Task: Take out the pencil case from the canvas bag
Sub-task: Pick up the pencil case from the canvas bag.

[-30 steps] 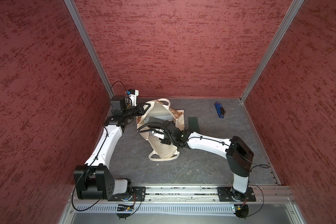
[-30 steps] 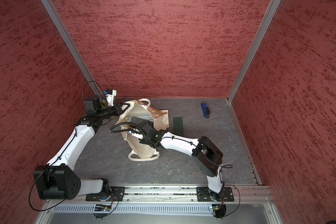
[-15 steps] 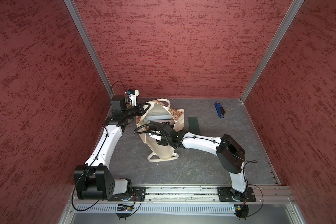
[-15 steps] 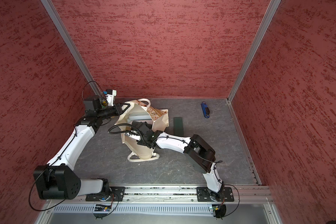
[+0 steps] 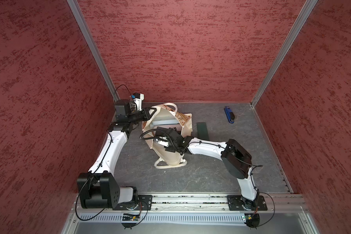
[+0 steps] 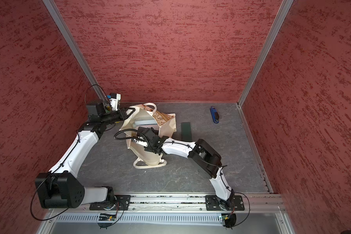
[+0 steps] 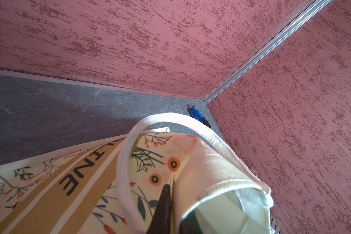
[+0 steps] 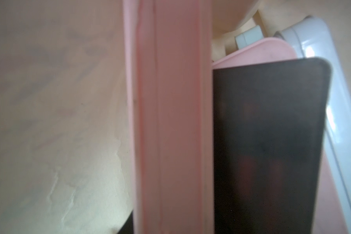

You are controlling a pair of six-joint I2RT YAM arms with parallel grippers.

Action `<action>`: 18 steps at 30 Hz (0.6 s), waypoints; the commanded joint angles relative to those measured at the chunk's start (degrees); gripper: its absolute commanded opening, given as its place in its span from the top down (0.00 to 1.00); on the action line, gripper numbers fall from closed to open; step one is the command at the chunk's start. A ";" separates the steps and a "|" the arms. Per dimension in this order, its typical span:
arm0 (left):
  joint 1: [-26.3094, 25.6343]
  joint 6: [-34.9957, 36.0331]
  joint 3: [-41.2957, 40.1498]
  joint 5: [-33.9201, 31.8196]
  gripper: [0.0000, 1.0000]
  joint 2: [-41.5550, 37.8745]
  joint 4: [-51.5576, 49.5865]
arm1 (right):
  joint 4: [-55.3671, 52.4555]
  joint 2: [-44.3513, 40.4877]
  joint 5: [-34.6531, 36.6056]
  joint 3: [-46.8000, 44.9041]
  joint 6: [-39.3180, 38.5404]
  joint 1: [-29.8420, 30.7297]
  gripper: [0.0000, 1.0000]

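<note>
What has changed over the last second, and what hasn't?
The right arm has pushed further into the canvas bag, toward the robot's left. The left gripper stays shut on the bag's rim; the blue tool and dark green strip have not moved.

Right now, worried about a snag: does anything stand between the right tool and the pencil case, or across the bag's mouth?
Nothing visible. In the canvas bag, the right tool has a finger against a pink case, a pale case beside it. The left tool holds the rim open.
</note>
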 commanded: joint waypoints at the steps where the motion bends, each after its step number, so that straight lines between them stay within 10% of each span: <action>1: 1.14 -1.38 0.03 0.07 0.97 -1.14 2.07 | -0.01 -4.30 -0.50 -0.20 1.38 -0.29 0.79; 18: 2.94 -2.77 -0.32 0.56 0.97 -0.85 2.85 | 14.15 -24.43 -2.08 -14.48 3.98 -0.38 0.90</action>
